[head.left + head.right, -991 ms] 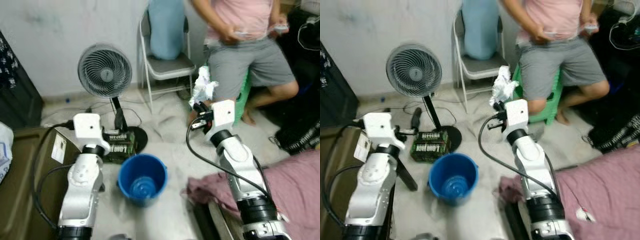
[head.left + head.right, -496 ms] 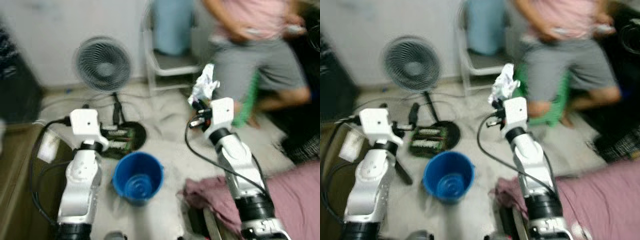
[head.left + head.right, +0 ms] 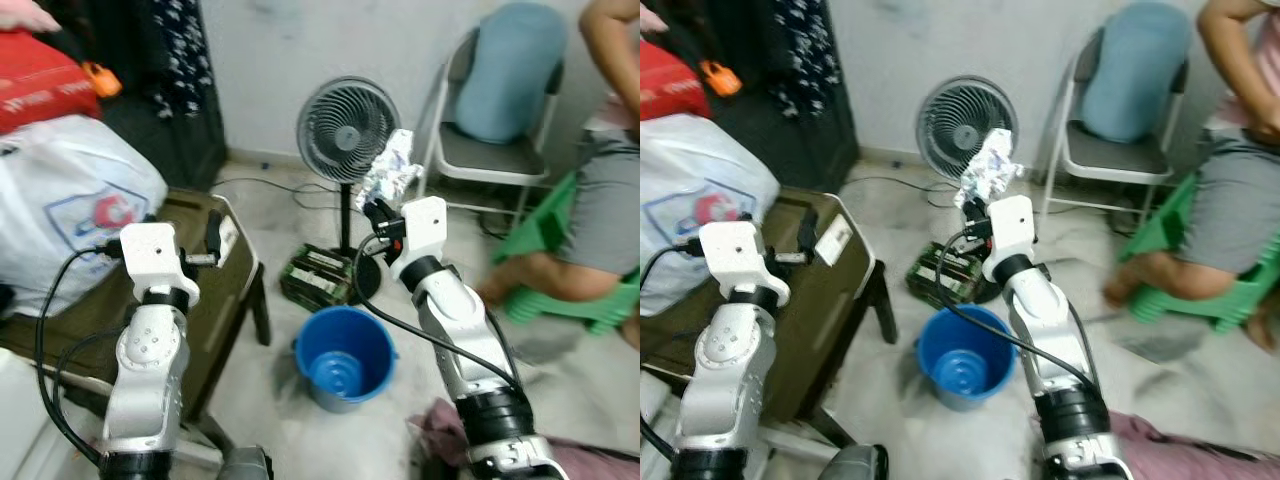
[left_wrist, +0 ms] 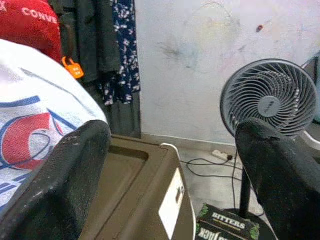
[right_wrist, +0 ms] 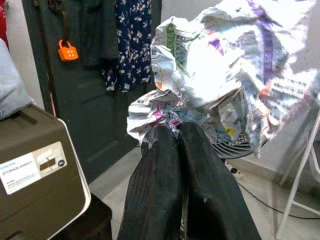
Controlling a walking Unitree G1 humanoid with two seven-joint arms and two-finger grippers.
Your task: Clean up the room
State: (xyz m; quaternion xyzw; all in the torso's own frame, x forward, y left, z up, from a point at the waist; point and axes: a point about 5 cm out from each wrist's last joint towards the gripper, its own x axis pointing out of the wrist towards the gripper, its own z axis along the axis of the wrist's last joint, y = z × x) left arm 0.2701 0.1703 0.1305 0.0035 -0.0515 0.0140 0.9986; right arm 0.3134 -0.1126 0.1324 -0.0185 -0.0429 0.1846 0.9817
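Crumpled paper [image 3: 389, 172] is what you've got in the right gripper [image 3: 373, 210], fingers pressed together on its lower edge, sitting just above centre of the left eye frame and right in front of the standing fan [image 3: 348, 130]. In the right wrist view the two black fingers [image 5: 156, 165] are pinched tight with the wad [image 5: 225, 75] bunched up over the tips. Your blue bucket [image 3: 345, 356] is on the floor in the lower middle, below that gripper and a bit toward the left, with a green and black box [image 3: 318, 279] lying just above it by the fan's base. Left gripper [image 3: 212, 235] is at mid left, fingers spread wide with nothing between them, hovering over the brown storage box [image 3: 232, 290]. White plastic bag [image 3: 70, 215] sits at the far left, grey folding chair [image 3: 495, 150] upper right, and a person on a green stool [image 3: 560, 290] at the right edge
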